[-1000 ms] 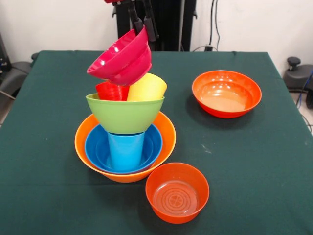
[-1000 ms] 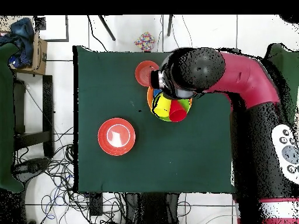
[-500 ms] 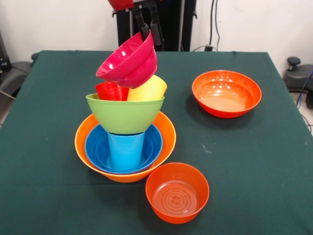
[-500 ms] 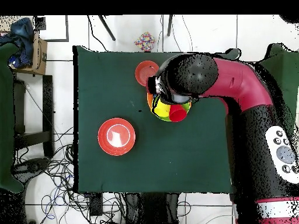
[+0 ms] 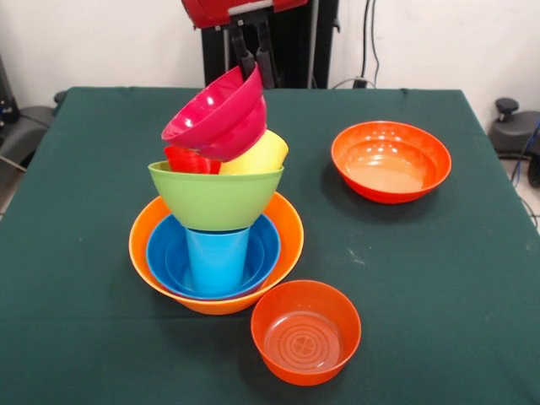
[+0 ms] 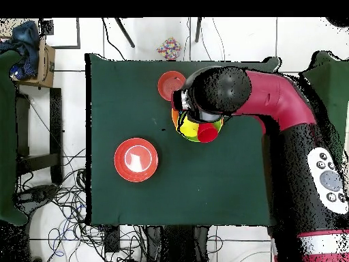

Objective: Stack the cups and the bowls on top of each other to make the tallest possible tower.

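Pincer (image 5: 256, 61) is clamped on the far rim of the magenta bowl (image 5: 215, 114), coming straight down from above in the front view. So the bowl hangs off to the near-left side of the pincer and tips that way, its low side sitting right at the red cup (image 5: 187, 159) and yellow cup (image 5: 257, 153) poking out of the green bowl (image 5: 216, 196). Looks like the drop only works if the bowl gets levelled over both cups. Rest of the tower (image 5: 216, 245) sits on the pale orange bowl (image 5: 287, 221).

Overhead, the arm (image 6: 272, 95) covers most of it; only bits of yellow, green and the red cup (image 6: 207, 133) show on the counter (image 6: 123, 89).
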You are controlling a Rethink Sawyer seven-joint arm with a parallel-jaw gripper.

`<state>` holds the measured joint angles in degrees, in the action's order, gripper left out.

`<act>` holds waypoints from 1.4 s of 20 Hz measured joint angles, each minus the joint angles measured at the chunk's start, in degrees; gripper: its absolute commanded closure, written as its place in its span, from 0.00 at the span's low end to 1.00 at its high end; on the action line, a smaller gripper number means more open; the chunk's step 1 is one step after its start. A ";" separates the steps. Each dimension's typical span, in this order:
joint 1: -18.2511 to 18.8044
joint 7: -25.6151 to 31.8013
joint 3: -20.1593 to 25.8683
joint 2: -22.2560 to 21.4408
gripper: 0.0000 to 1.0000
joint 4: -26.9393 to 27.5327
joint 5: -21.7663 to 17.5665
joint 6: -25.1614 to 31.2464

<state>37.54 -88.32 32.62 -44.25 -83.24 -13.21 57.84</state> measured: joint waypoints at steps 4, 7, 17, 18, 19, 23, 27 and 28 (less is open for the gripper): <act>0.00 0.00 -0.01 0.09 1.00 -0.05 -0.91 -1.67; 0.00 0.00 -0.01 0.31 1.00 -0.05 -1.43 -2.34; 0.01 0.00 -0.10 1.60 1.00 -0.69 -3.66 -4.29; 0.01 0.00 -0.10 1.94 1.00 -0.88 -3.96 -4.76; 0.02 0.00 -0.10 2.10 1.00 -1.00 -4.00 -4.97; 0.21 0.00 -0.10 2.31 1.00 -2.00 -4.22 -5.92; 0.46 0.00 -0.09 1.93 1.00 -2.63 -4.19 -5.95; 0.63 0.00 -0.09 1.66 1.00 -3.03 -4.18 -5.94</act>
<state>38.17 -88.32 32.53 -42.59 -86.27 -17.39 51.91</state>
